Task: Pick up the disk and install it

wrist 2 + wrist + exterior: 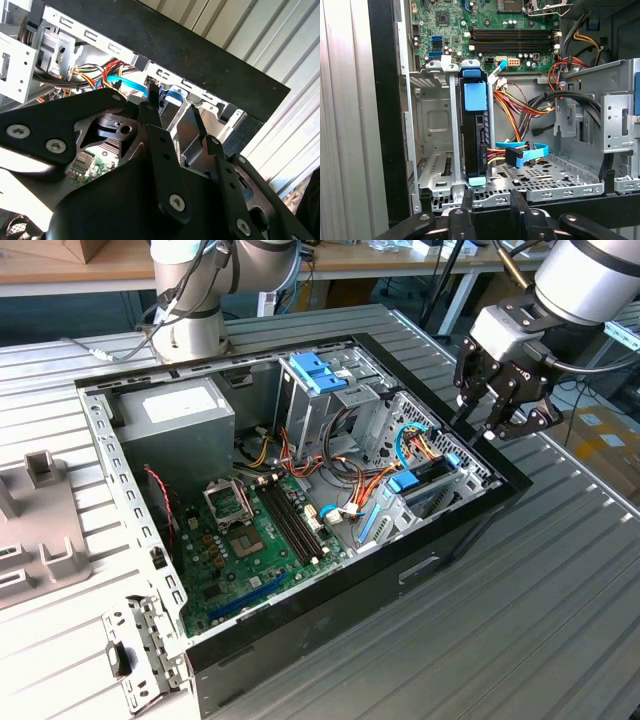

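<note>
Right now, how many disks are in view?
1. The disk stands on edge in a slot of the drive cage, just ahead of the open gripper. Others may be hidden behind metalwork.

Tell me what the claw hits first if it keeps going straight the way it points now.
Most likely the disk, standing on edge in its metal bay right ahead of the claw. Depth is unclear; the case's black edge sits close beneath and might be touched first.
</note>
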